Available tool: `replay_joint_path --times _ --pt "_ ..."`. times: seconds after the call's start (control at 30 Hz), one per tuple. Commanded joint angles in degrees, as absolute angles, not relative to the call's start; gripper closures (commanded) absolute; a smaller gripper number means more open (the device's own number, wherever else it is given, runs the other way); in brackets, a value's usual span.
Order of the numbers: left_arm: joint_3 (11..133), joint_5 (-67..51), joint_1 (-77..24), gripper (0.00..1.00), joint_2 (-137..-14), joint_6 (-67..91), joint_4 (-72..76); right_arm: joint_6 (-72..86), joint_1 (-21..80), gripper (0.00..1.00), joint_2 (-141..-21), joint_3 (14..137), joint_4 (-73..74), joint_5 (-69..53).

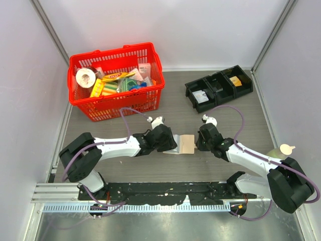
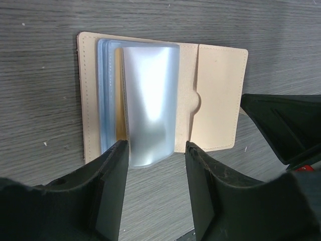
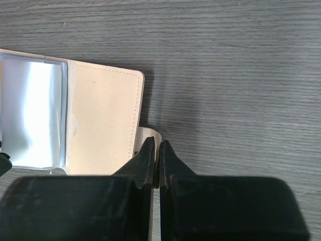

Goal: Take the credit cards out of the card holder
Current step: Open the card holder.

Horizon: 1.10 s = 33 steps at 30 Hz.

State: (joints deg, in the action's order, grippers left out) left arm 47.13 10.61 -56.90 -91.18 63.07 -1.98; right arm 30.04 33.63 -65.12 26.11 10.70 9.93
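While R gripper (image 3: pixel 156 144), shut, seems to pin the card holder (image 2: pixel 220 95) tab (image 3: pixel 145 133), L gripper (image 2: pixel 156 149) straddles a sleeve (image 2: pixel 150 100) half-open. Pinch credit cards (image 2: pixel 119 100), not plastic.

The room is bright, with soft, even light from above. The shadows under the arms (image 1: pixel 115 146) are pale. The shiny sleeves (image 2: pixel 150 100) of the card holder (image 2: pixel 220 95) throw back a white glare. Right of the holder, a soft dark shadow lies on the table (image 3: pixel 241 60). Up close, the left gripper (image 2: pixel 156 150) and right gripper (image 3: pixel 156 143) look big, dark and a bit blurry, while the wood grain is sharp.
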Motion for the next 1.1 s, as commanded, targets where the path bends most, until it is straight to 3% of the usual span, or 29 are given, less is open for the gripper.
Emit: replay_joint_path --times 0.0,0.33,0.43,0.67,1.07 --pt "49.2 10.0 -57.4 0.48 -91.2 63.0 -0.5 29.5 33.6 0.99 -63.5 27.3 8.4 10.3" --pt "51.0 7.2 -58.2 0.47 -93.7 61.7 4.6 29.3 33.6 0.98 -60.9 26.9 7.7 9.6" --pt "52.1 6.4 -58.7 0.47 -94.9 60.6 6.8 29.7 33.6 0.88 -58.5 26.6 7.9 10.3" --pt "56.0 3.3 -60.1 0.47 -99.4 59.2 9.1 31.1 33.6 0.55 -49.8 26.2 10.8 16.8" --pt "59.9 -1.9 -60.8 0.46 -102.4 54.6 11.8 30.8 33.6 0.57 -41.0 26.5 10.4 15.6"
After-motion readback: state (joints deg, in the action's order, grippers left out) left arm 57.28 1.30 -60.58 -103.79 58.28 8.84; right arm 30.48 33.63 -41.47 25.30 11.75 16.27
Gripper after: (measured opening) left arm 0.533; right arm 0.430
